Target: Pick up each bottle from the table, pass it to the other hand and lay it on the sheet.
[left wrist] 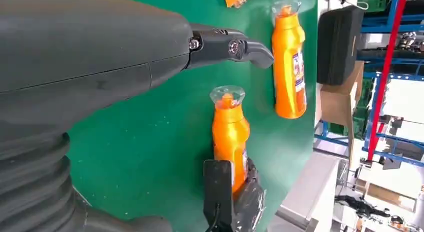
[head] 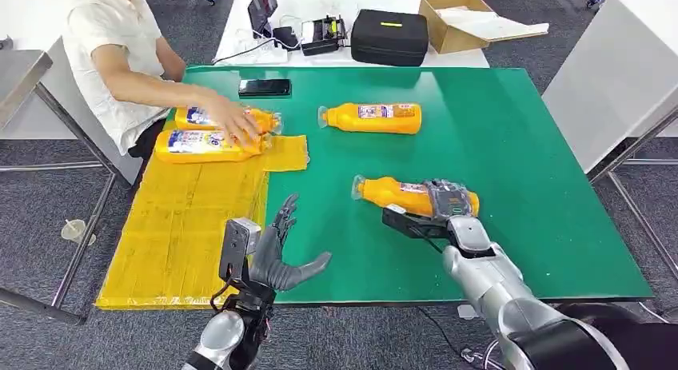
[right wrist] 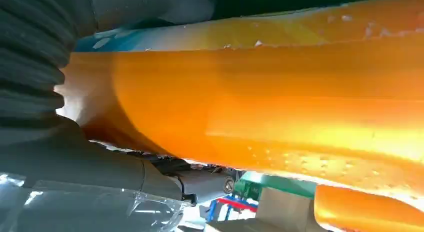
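Note:
An orange bottle (head: 400,194) lies on its side on the green table (head: 520,154), cap pointing left. My right hand (head: 444,205) grips its base end; the same bottle (right wrist: 280,117) sits tight against the hand (right wrist: 45,106) in the right wrist view. Whether it is off the table I cannot tell. My left hand (head: 277,254) hovers open near the front edge, beside the yellow sheet (head: 184,226), fingers spread. The left wrist view has the held bottle (left wrist: 230,132) and a second bottle (left wrist: 289,61). That second bottle (head: 372,117) lies further back. Two more bottles (head: 204,145) lie on the sheet's far end.
A person (head: 112,42) sits at the far left, one hand (head: 238,124) resting on the bottles on the sheet. A black phone (head: 265,87) lies at the table's back edge. Behind it stand a black case (head: 389,37) and a cardboard box (head: 460,22).

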